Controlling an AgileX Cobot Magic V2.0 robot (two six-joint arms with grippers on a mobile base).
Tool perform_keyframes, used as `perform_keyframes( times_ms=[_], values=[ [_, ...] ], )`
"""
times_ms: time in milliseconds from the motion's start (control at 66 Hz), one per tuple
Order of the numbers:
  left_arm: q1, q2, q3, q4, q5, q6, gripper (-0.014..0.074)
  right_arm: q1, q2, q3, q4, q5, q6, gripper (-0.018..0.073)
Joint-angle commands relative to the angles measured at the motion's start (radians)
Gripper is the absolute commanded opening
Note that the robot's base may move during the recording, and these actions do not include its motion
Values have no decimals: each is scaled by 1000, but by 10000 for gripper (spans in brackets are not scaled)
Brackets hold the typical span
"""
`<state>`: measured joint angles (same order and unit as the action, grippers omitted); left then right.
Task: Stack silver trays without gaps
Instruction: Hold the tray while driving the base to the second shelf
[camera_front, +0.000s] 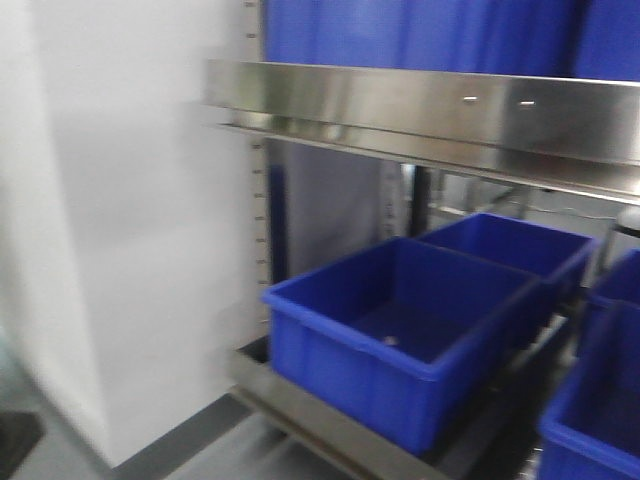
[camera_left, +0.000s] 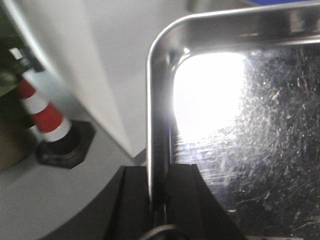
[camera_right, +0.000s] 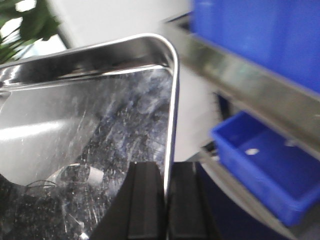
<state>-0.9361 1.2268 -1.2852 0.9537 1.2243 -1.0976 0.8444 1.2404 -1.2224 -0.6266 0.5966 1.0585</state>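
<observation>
In the left wrist view a shiny silver tray (camera_left: 260, 125) with a rounded corner fills the right side. My left gripper (camera_left: 159, 170) is shut on its left rim, one black finger (camera_left: 132, 200) outside and one inside the pan. In the right wrist view a scratched silver tray (camera_right: 75, 110) fills the left side. My right gripper (camera_right: 167, 167) is shut on its right rim. I cannot tell whether both views show the same tray. Neither trays nor grippers appear in the front view.
A polished steel shelf rail (camera_front: 420, 105) runs above two blue bins (camera_front: 400, 330) on a lower shelf, with more bins at the right edge. A white pillar (camera_front: 130, 220) stands left. A red-and-white traffic cone (camera_left: 47, 117) is on the grey floor.
</observation>
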Motion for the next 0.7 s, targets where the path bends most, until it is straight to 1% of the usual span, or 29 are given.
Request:
perform_keyframes(
  times_ms=[0,682],
  values=[
    [-16,14,-4,-24,-173,9,-16,24,-6,-10,29,-224,-5,-25],
    [-16,14,-4,-24,-173,9,-16,24,-6,-10,29,-224,-5,-25]
  ],
)
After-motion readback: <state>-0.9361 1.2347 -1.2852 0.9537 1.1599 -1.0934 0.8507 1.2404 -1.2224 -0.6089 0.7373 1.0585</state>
